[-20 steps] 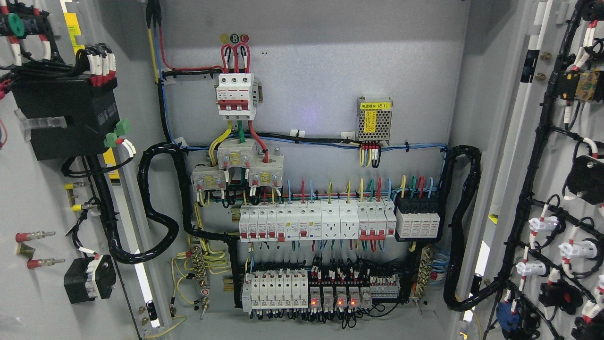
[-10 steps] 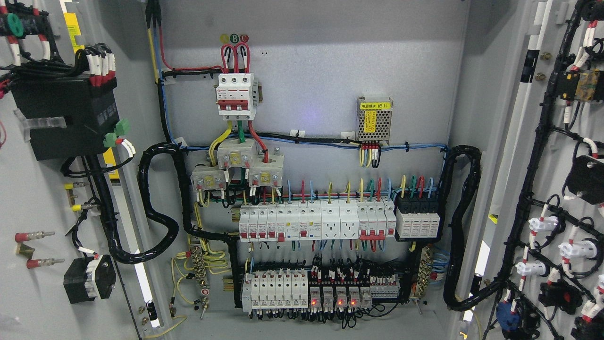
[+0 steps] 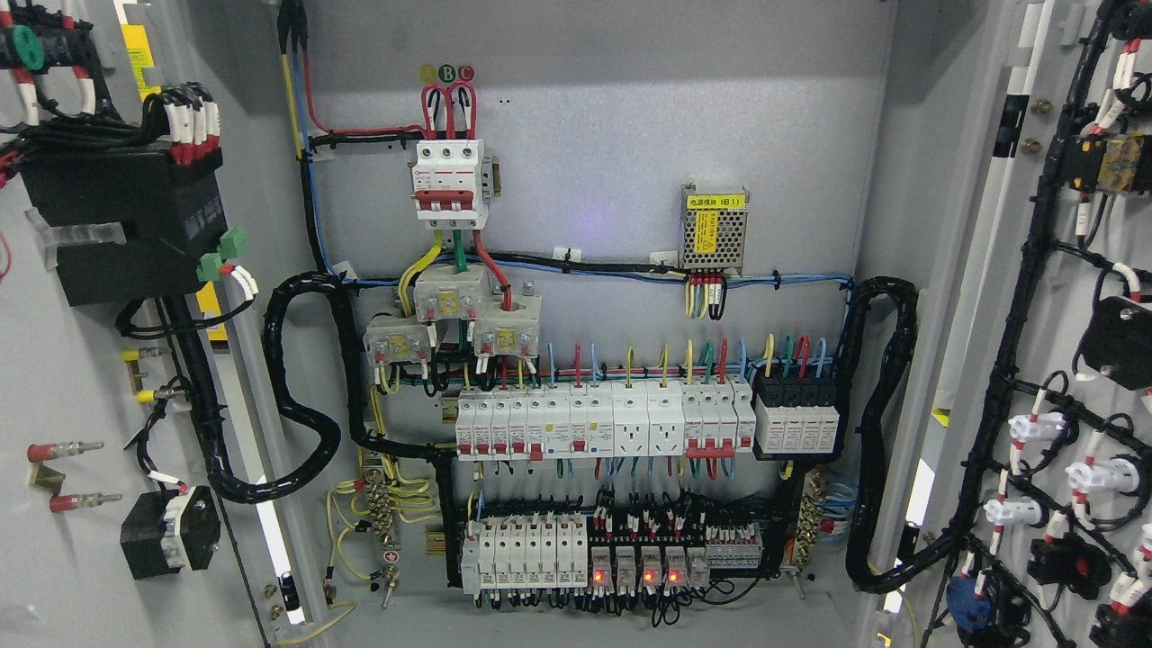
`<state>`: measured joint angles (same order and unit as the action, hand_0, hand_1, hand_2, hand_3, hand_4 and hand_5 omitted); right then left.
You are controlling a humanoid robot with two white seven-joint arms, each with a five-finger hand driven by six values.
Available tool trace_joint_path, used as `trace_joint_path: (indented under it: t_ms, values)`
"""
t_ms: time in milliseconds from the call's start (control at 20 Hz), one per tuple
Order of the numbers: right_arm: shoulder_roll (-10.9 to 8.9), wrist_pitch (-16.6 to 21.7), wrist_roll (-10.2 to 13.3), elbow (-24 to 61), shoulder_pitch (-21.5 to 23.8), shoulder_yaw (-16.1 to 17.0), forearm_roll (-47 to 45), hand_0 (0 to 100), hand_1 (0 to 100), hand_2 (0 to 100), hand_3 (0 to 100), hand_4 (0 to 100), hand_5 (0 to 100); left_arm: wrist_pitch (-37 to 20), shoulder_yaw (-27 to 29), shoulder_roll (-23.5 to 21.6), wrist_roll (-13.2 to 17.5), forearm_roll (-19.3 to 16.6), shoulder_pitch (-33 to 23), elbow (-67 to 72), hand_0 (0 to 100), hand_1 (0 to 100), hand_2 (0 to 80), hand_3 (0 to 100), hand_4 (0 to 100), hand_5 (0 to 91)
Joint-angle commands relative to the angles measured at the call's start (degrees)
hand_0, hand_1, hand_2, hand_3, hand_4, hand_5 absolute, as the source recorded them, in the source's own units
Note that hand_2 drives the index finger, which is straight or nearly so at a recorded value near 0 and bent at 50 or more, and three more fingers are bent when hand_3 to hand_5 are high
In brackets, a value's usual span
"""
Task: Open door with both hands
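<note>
Fingers unseen; both doors [image 3: 63, 378] swung wide, grey backplate [image 3: 630, 135] carrying breakers [image 3: 594, 423].

Industrial electrical site: you face an open grey distribution cabinet [image 3: 594, 117]. Landmark: three-pole main breaker [image 3: 450, 180], upper back panel. Below it, a breaker row [image 3: 594, 423]; lower still, relays with red lamps [image 3: 634, 569]. To its right, a power supply [image 3: 715, 227]. Wired doors [image 3: 63, 360] flank both sides.

left door [image 3: 63, 378] swung open | right door [image 3: 1062, 360] swung open | breaker rows [image 3: 598, 427] exposed | three relay lights [image 3: 634, 576] red
</note>
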<state>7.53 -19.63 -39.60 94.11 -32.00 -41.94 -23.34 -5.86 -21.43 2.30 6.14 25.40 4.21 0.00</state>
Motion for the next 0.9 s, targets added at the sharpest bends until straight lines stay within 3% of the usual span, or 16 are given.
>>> trace_joint_path:
  t_ms: [0,400,601,751,851]
  values:
    - [0.99,0.0,0.1,-1.3,-1.4,-2.7,0.0,24,0,0,0,0,0,0.0,0.0,-0.1,0.0,0.0,-0.1,1.1,0,0,0.0,0,0,0.0]
    - [0.99,0.0,0.1,-1.3,-2.5,-3.1,-0.1,24,0,0,0,0,0,0.0,0.0,0.2,0.0,0.0,-0.1,1.1,0,0,0.0,0,0,0.0]
    - [0.99,-0.1,1.5,-1.5,-3.3,-3.1,-0.4,24,0,0,0,0,0,0.0,0.1,0.2,0.1,0.0,-0.2,1.1,0,0,0.0,0,0,0.0]
    - [0.65,0.0,1.4,-1.6,-2.7,-1.3,0.0,24,0,0,0,0,0,0.0,0.1,0.3,0.1,0.0,-0.2,1.0,0,0,0.0,0,0,0.0]
    - [0.21,-0.1,1.2,-1.3,-1.3,2.2,-0.3,24,0,0,0,0,0,0.0,0.1,0.4,0.1,0.1,-0.3,0.9,0,0,0.0,0,0,0.0]
